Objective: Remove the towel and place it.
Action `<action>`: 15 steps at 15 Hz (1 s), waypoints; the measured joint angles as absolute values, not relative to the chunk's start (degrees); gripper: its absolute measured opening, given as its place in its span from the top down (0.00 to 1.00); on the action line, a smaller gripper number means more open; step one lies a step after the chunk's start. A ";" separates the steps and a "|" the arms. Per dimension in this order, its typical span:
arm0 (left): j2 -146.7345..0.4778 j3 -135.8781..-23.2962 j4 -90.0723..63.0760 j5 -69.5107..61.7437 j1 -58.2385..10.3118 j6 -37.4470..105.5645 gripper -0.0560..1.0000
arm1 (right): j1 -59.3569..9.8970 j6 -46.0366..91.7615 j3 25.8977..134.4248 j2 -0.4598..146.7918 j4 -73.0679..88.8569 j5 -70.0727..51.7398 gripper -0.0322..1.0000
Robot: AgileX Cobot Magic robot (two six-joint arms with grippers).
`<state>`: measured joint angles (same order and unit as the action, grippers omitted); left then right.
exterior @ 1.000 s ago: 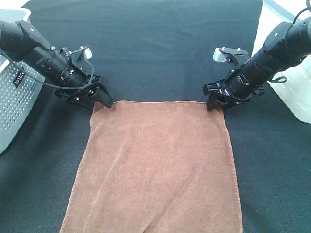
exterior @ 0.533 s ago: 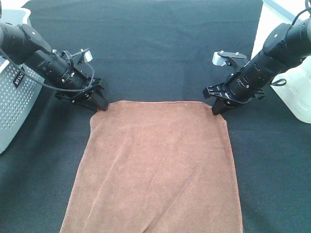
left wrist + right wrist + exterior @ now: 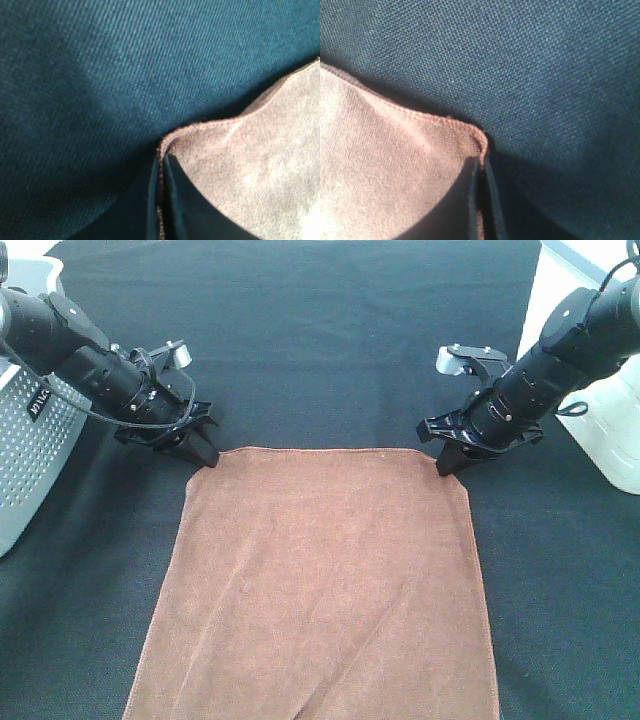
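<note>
The reddish-brown towel lies flat on the black table cloth, its far edge between the two arms and its near end running out of view. My left gripper is shut on the towel's far left corner; the jaws pinch the hem. My right gripper is shut on the far right corner, with the hem between its closed jaws. Both corners are still down at the cloth.
A grey perforated basket stands at the left edge, beside the left arm. A white object sits at the right edge, behind the right arm. The black cloth stretches away beyond the towel's far edge.
Both grippers have closed from open onto the towel's far corners. The left gripper has drawn in a little toward its corner; the towel has hardly moved.
</note>
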<state>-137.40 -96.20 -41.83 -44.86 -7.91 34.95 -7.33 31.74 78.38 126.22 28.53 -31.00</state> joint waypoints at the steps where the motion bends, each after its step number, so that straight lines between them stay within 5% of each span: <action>1: -137.62 -97.00 -41.42 -44.35 -7.91 34.95 0.94 | -7.33 31.74 79.53 126.68 28.25 -30.60 0.97; 9: -139.40 -112.59 -34.26 -31.46 -8.42 32.09 0.94 | -7.51 31.74 93.51 128.63 21.83 -16.44 0.97; 15: -152.46 -133.61 -32.49 -27.16 -8.54 30.60 0.94 | -7.56 31.74 115.57 143.01 21.60 -13.06 0.97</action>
<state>-152.46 -133.61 -32.49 -27.16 -8.54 30.60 -7.56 31.74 115.57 143.01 21.60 -13.06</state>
